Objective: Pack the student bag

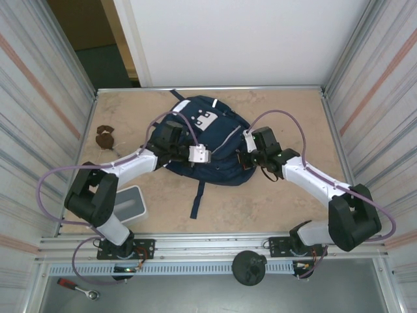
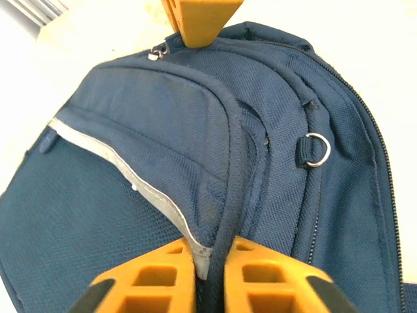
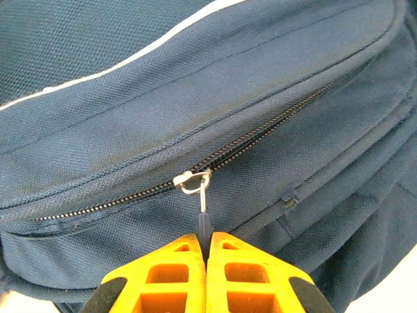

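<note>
The navy bag is seen lying flat on the table, in the middle of the top view and toward its upper half, with one strap trailing down toward the lower edge. The left gripper is set on the left side of the bag, and the right gripper on its right side. In the left wrist view, the left gripper is shown at the bottom of the frame, its orange fingers standing close together with the bag's piped seam and a grey stripe running down between them; whether the seam is pinched or merely straddled cannot be told. A metal ring is seen on a loop at the right of that frame, and an orange piece juts in at the top edge. In the right wrist view, the right gripper is closed tight on the dark zipper pull of a pocket zipper that runs from lower left to upper right. At the left of the top view, a small brown object lies on the table well apart from the bag, and a white box is placed near the lower left.
</note>
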